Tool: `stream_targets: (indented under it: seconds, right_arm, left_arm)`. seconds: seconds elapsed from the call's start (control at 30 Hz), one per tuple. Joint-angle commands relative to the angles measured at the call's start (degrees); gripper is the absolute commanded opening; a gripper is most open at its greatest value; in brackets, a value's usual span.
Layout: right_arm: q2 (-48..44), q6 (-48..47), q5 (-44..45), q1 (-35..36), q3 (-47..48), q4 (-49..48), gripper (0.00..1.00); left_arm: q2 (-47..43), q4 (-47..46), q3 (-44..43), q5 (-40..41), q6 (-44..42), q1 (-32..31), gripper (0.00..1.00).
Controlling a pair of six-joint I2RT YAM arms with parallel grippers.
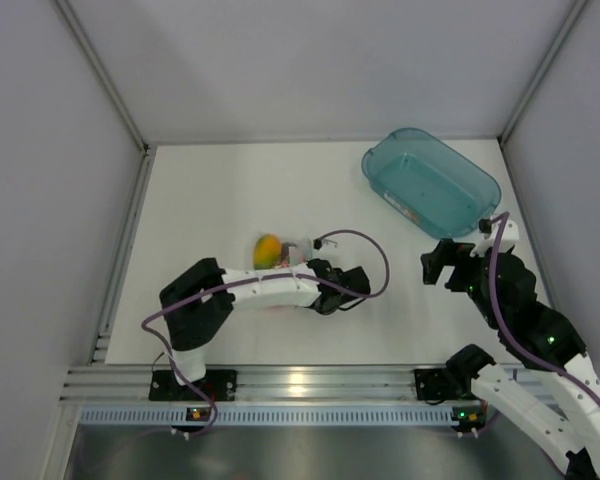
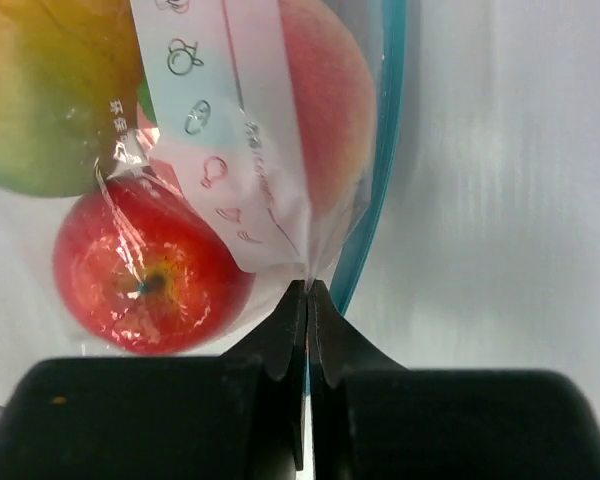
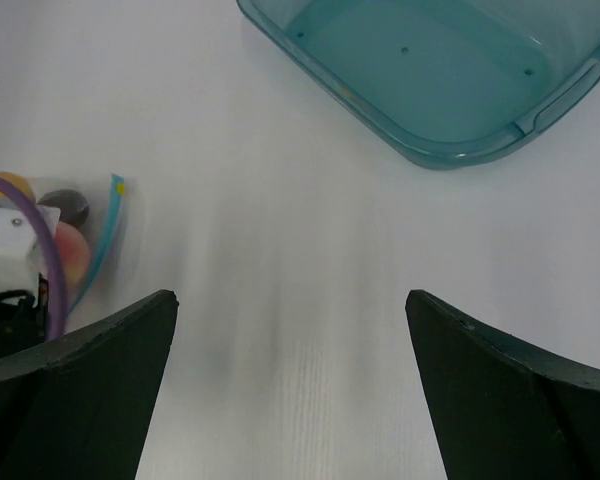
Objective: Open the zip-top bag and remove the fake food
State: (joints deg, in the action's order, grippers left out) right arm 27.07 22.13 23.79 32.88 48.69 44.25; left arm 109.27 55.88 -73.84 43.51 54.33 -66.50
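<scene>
One zip-top bag point(image 2: 270, 150) lying on tabletop point(image 1: 230, 190), near centre; fake food point(image 1: 268, 250) inside, with mango point(image 2: 50, 90), red apple point(image 2: 145, 280) and peach point(image 2: 330, 90) visible. Left gripper point(image 2: 308, 300) pressed together, pinching the bag's clear plastic just beside its teal zip strip point(image 2: 385, 170). Right gripper point(image 3: 290, 295) spread wide, near teal tub point(image 1: 430, 180), well apart from bag.
</scene>
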Motion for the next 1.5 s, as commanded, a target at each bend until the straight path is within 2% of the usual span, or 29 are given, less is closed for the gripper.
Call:
stream_targets:
  seconds: [0.0, 0.2, 0.27, 0.3, 0.33, 0.43, 0.47, 0.6, 0.73, 0.87, 0.93, 1.17, 1.27, 1.3, 1.43, 1.47]
  right_arm:
    - [0.27, -1.2, -4.44, 0.43, -0.78, -3.46, 0.99]
    - [-1.4, -4.81, -16.3, 0.43, -3.42, -9.25, 0.99]
    - [-1.41, -6.65, -23.41, 0.43, -4.56, -10.84, 0.99]
    - [-1.14, -7.18, -30.05, 0.43, -5.44, -12.68, 0.99]
    - [-0.79, -7.19, -31.86, 0.51, -5.79, -13.22, 0.99]
    - [2.1, 0.52, -30.4, 0.51, -6.41, -15.32, 0.99]
    - [3.85, 5.77, -30.64, 0.43, -7.11, -16.46, 0.99]
    - [10.26, 13.98, -37.14, 0.69, -11.06, -25.25, 0.91]
    - [12.65, 19.67, -29.08, 1.48, -11.51, -24.74, 0.89]
    - [13.62, 26.9, -27.22, 2.01, -15.9, -31.85, 0.86]
    - [15.98, 29.62, -25.91, 2.18, -16.69, -33.35, 0.82]
    - [23.02, 32.54, -17.12, 4.91, -17.22, -35.72, 0.71]
    - [25.22, 34.03, -16.5, 5.17, -17.92, -39.23, 0.55]
    - [26.36, 34.29, -16.06, 5.35, -17.92, -40.28, 0.41]
    - [28.21, 34.82, -14.04, 6.84, -17.84, -40.91, 0.19]
    - [28.39, 35.0, -12.73, 7.1, -18.01, -41.0, 0.06]
  left_arm:
    - [-13.35, -9.52, 2.11, -5.77, -6.5, -0.03, 0.0]
    - [-21.54, -15.09, 3.44, -13.09, -17.05, -0.03, 0.0]
    - [-23.31, -16.5, 3.97, -15.98, -20.21, -0.03, 0.0]
    - [-25.32, -18.07, 4.23, -17.91, -21.62, 0.05, 0.0]
    - [-26.47, -19.04, 4.67, -19.5, -22.24, 0.05, 0.0]
    - [-30.51, -22.38, 6.86, -25.54, -23.56, 0.41, 0.0]
    - [-32.18, -25.35, 8.26, -26.88, -23.82, 0.41, 0.0]
    - [-34.83, -33.62, 12.14, -34.79, -24.62, 0.41, 0.0]
    - [-34.92, -36.19, 14.07, -34.81, -23.83, 0.41, 0.0]
    - [-35.18, -41.89, 17.67, -36.02, -23.21, 0.41, 0.0]
    - [-35.44, -46.46, 19.86, -37.17, -23.13, 0.41, 0.0]
    - [-36.33, -57.72, 25.23, -40.69, -23.3, 0.41, 0.0]
    - [-35.19, -59.3, 25.76, -42.8, -23.74, 0.41, 0.0]
    - [-34.75, -59.83, 25.85, -43.24, -23.74, 0.41, 0.0]
    - [-34.83, -61.06, 27.35, -41.93, -24.26, 0.41, 0.0]
    - [-34.92, -60.98, 27.87, -41.4, -24.44, 0.41, 0.0]
